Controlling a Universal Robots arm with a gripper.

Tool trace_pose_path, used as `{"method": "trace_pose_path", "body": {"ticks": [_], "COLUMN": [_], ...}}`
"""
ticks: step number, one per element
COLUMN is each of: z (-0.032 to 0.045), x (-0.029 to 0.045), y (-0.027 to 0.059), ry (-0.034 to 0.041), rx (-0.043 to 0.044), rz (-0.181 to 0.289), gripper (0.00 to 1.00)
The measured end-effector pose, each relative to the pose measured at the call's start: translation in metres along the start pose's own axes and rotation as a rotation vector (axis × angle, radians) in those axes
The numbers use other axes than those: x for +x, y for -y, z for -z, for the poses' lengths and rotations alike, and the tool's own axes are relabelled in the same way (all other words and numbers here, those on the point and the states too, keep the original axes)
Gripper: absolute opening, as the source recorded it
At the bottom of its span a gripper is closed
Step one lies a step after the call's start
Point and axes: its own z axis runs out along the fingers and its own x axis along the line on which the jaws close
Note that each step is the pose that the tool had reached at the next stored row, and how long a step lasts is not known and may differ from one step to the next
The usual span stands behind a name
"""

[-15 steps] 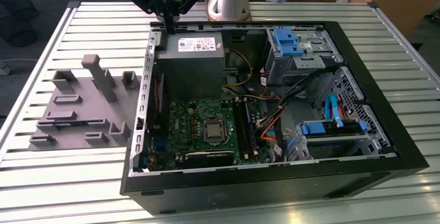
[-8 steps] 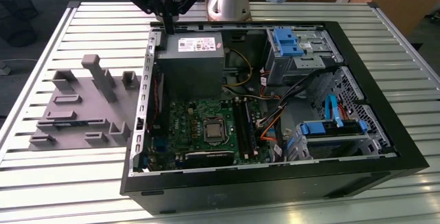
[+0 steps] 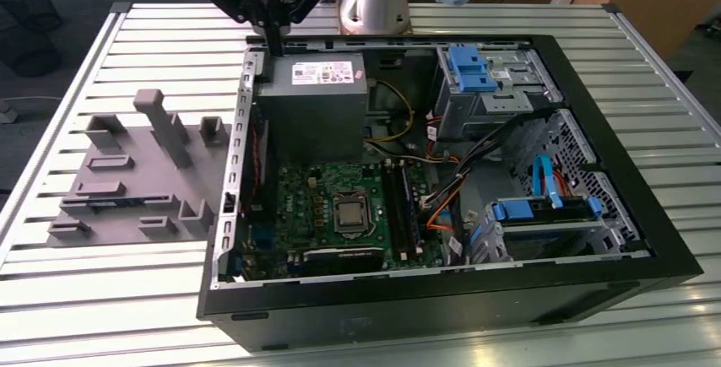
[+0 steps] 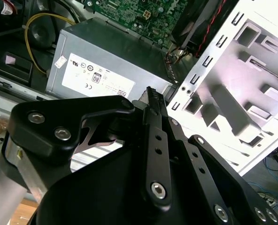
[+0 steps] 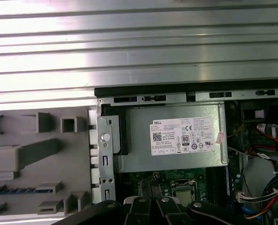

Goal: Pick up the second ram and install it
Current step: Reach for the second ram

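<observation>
You have not started the real work yet. The ram [image 5: 14,191] lies flat in a low slot of the grey holder [image 3: 169,135], a thin blue strip with nothing touching it. The holder sits on the bench [image 3: 113,299] near the edge at the exterior view's left, just beside the open computer case [image 3: 664,240], which takes up the middle of the bench and the exterior view's right.

Your gripper [image 3: 273,51] hangs above the far corner of the case on the holder's side. That puts it over the case wall next to the grey power supply [image 3: 310,105], not over the holder. Its fingers look closed against each other, coming down to one narrow dark tip with nothing held between them. In the first wrist view, the power supply and the corner of the case lie under the gripper, and the ram's slot is off to one side, well apart from the fingertips.

Inside the case, the long black memory slots [image 3: 400,207] run along the green motherboard [image 3: 327,190], beside the processor socket. From these pictures I cannot tell which slots are filled and which are free, so don't count on me for that.

My judgement is that you are at the very beginning. The approach to the holder is not made, the pick-up is not done, and the seating in a slot is not done. Both halves of the task are left.
</observation>
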Motion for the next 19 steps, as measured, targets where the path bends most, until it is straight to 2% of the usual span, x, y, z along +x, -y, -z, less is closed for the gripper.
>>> {"method": "trace_pose_path", "body": {"ticks": [19], "z": [0.0002], "x": [0.0058], "y": [0.0005], "ry": [-0.0001], "rx": [0.0001], "rz": [0.0], "gripper": [0.11]}}
